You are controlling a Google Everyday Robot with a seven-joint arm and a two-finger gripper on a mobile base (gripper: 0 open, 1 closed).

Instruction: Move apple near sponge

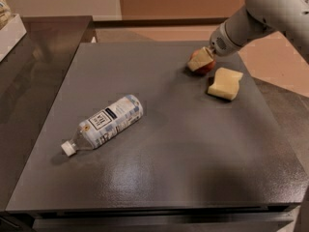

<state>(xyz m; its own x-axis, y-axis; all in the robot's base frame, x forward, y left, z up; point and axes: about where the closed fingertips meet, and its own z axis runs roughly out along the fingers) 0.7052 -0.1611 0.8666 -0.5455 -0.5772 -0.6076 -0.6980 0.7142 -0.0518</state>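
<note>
The red apple [209, 68] is at the far right of the dark grey table [169, 173], low over or on its surface. My gripper [203, 62] comes in from the upper right on the white arm [251, 18] and is opening to let go of the apple. A cream finger [198, 64] covers the apple's front. The pale yellow sponge [225, 83] lies flat just right of and in front of the apple, a small gap away.
A clear plastic bottle [104, 123] with a white cap lies on its side at the table's left middle. A white box [10, 33] sits on the darker counter at far left. The table's right edge runs close to the right of the sponge.
</note>
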